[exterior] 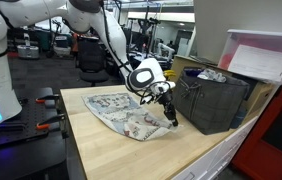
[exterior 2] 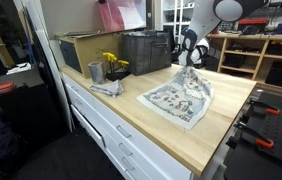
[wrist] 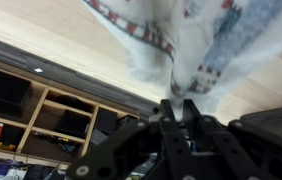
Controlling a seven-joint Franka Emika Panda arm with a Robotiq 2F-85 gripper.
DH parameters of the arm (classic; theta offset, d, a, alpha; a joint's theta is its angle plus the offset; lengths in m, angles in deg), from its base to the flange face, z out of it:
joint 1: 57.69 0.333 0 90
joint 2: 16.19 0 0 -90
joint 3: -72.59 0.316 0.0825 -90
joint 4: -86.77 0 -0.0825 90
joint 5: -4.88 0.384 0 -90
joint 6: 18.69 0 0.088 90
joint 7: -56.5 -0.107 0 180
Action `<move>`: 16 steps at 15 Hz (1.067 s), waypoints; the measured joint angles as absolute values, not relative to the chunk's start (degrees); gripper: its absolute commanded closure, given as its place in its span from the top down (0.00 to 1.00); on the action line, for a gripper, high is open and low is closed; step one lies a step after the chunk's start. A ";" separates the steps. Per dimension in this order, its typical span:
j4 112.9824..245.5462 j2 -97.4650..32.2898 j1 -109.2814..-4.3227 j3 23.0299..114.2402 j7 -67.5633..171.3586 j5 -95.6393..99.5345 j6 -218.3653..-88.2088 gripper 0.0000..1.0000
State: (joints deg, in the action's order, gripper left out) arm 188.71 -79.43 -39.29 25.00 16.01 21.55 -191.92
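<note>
One patterned cloth (exterior: 121, 115) is spread on the wooden table (exterior: 111, 158). One edge of it is held up off the wood. That edge is pinched between the fingers of the gripper (wrist: 178, 100), which are seen almost shut on it in the wrist view. A black crate (exterior: 213, 100) is set just beside the gripper.

a dark crate (exterior 2: 146, 52), metal cup (exterior 2: 95, 72) and yellow flowers (exterior 2: 112, 62) stand on the wooden counter (exterior 2: 236, 105).
</note>
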 measured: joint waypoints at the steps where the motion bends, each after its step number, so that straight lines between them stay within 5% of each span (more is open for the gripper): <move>1: 188.59 -80.11 -38.92 24.68 15.27 21.57 -191.92 0.59; 7: 190.03 -79.56 -37.27 25.55 13.56 21.86 -191.92 0.99; 16: 203.96 -64.30 -44.89 36.82 19.22 21.84 -192.03 1.00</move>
State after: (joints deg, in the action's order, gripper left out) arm 203.96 -64.30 -44.89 36.82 19.22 21.84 -192.03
